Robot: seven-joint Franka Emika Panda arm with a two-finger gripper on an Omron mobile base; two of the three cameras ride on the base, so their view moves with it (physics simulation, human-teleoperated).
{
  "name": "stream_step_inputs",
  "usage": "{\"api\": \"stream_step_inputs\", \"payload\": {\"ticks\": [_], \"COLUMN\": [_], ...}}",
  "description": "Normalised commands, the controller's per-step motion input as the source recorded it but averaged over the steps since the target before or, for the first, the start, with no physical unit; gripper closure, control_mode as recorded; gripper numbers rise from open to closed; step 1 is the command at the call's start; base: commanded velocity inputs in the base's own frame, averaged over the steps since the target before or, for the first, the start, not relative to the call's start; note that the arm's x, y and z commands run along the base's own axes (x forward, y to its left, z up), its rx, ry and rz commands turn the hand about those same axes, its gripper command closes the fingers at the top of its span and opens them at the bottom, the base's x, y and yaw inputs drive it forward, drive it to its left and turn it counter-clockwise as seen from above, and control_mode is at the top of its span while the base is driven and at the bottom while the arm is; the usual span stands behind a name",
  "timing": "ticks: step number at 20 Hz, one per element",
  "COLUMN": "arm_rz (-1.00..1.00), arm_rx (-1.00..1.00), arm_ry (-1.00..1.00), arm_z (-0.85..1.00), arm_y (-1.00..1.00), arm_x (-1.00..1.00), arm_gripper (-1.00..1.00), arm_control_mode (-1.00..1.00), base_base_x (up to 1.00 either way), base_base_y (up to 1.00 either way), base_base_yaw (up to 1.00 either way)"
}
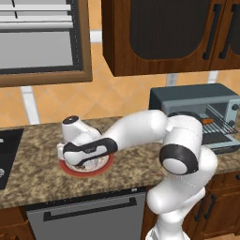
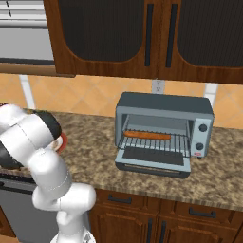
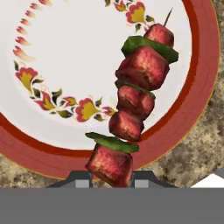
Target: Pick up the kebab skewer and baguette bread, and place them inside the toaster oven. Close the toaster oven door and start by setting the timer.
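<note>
Closest to you, in the hand view, the gripper (image 3: 111, 180) has its two fingertips drawn in tight on either side of the lowest chunk of the kebab skewer (image 3: 133, 103), so it is clamped on the skewer. The skewer runs up and away from the fingers, reddish-brown meat cubes alternating with green pieces, its thin pointed tip showing at the far end. Beneath it you see the plate (image 3: 61, 57), white with a flowered ring and a broad red rim, resting on the speckled stone counter (image 3: 199, 148). You cannot tell from this view whether the skewer is touching the plate or just above it.

In the left base view the arm reaches out to the left and its hand sits low over the plate (image 1: 104, 167) near the front edge of the counter.

Farther off, to the right along the counter and against the tiled wall, you find the toaster oven (image 2: 163, 133). Its door (image 2: 154, 159) hangs folded down and open. The baguette (image 2: 147, 136) lies lengthwise on the wire rack (image 2: 156, 142) inside. Two knobs (image 2: 202, 137) sit on the oven's right side, and dark wooden cabinets (image 2: 142, 33) hang above.
</note>
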Motion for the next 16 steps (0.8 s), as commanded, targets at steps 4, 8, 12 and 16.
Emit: {"api": "stream_step_inputs", "payload": {"ticks": [4, 8, 12, 16], "arm_rz": [0.11, 0.22, 0.31, 0.3], "arm_rx": [0.04, 0.06, 0.01, 0.0], "arm_ry": [-0.1, -0.05, -0.1, -0.06], "arm_z": [0.81, 0.79, 0.64, 0.53], "arm_y": [-0.71, -1.0, -1.0, -1.0], "arm_x": [-0.63, -0.59, -0.59, -0.56], "arm_gripper": [1.0, 1.0, 1.0, 1.0], "arm_control_mode": [-1.0, -1.0, -1.0, -1.0], "base_base_x": [0.0, 0.0, 0.0, 0.0], "base_base_y": [0.0, 0.0, 0.0, 0.0], "base_base_yaw": [0.0, 0.0, 0.0, 0.0]}}
